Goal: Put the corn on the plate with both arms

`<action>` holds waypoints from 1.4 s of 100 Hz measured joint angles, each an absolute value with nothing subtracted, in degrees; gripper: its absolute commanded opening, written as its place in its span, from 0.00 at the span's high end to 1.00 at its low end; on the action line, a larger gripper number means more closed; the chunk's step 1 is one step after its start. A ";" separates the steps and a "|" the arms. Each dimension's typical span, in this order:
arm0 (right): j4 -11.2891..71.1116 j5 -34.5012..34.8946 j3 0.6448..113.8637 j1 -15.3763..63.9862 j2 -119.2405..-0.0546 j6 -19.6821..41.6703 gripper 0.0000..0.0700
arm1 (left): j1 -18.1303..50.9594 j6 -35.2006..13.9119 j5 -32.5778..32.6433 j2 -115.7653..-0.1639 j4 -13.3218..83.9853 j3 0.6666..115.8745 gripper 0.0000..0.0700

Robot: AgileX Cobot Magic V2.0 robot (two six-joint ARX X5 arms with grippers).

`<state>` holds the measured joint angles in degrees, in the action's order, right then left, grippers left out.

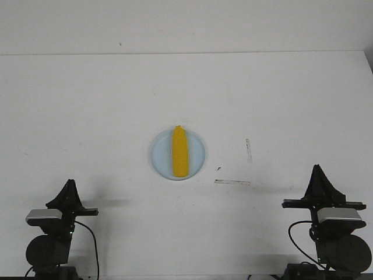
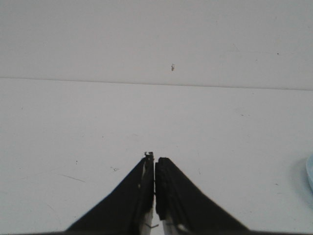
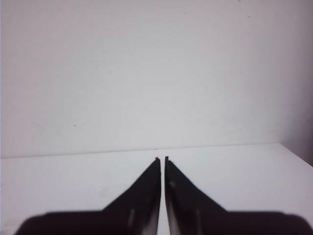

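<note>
The yellow-orange corn (image 1: 179, 151) lies lengthwise on the pale blue plate (image 1: 197, 164) at the middle of the white table, its tapered tip pointing away from me. My left gripper (image 1: 70, 182) sits low at the near left, far from the plate, shut and empty; in the left wrist view its jaws (image 2: 154, 157) meet over bare table. A sliver of the plate's rim (image 2: 310, 171) shows at that view's edge. My right gripper (image 1: 316, 168) sits at the near right, shut and empty; it also shows in the right wrist view (image 3: 161, 158).
Two strips of clear tape (image 1: 232, 182) (image 1: 249, 150) lie on the table right of the plate. The table's far edge (image 1: 186, 53) meets a white wall. The table's right edge (image 1: 369, 61) shows at the far right.
</note>
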<state>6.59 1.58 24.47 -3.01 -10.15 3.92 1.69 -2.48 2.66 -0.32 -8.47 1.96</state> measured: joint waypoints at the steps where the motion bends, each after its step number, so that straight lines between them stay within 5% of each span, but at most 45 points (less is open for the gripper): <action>1: 6.52 1.72 24.36 -3.01 -10.15 3.92 0.98 | 1.69 -2.48 2.66 -0.32 -8.47 1.96 1.00; 41: 6.00 7.46 11.46 -3.01 -0.58 3.92 0.98 | 1.69 -2.48 2.66 -0.32 -8.40 1.96 1.00; 71: -5.54 7.49 0.82 -3.01 -0.14 3.92 0.98 | 1.69 -2.48 2.66 -0.32 -8.32 1.96 1.00; 140: -4.12 3.25 0.80 -2.44 -0.05 3.92 0.98 | 1.69 -2.48 2.66 -0.32 -8.32 1.96 1.00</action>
<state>-4.12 3.25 0.80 -2.44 -0.05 3.92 1.69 -2.48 2.66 -0.32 -8.32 1.96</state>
